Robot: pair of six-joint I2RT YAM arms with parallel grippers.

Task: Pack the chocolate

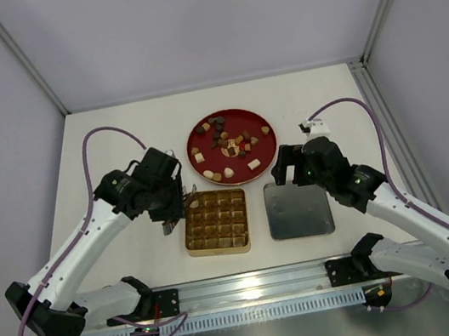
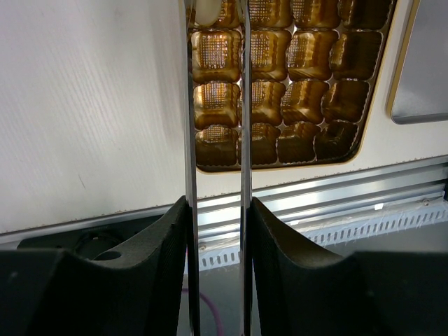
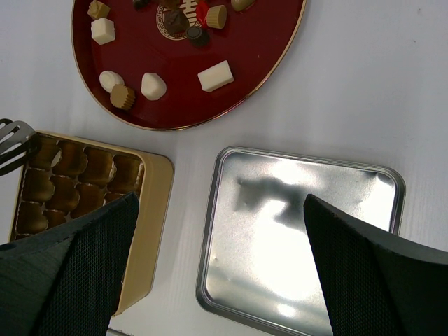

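Note:
The chocolate [image 1: 229,144] lies as several brown, tan and cream pieces on the round red plate [image 1: 238,118]; it also shows in the right wrist view [image 3: 215,75]. My left gripper [image 1: 175,204] is shut on metal tongs [image 2: 189,105], whose blades reach over the left column of the gold gridded box [image 1: 221,252]. A cream piece [image 2: 208,10] shows between the blade tips at the top edge, over a corner cell. The box's other visible cells [image 2: 308,84] hold nothing. My right gripper [image 1: 286,166] is open and empty, hovering over a silver tin lid [image 3: 301,231].
The silver lid [image 1: 299,209] lies right of the gold box [image 3: 150,203], below the plate [image 3: 245,42]. An aluminium rail [image 1: 252,282] runs along the near table edge. Purple cables loop from both arms. White walls enclose the table.

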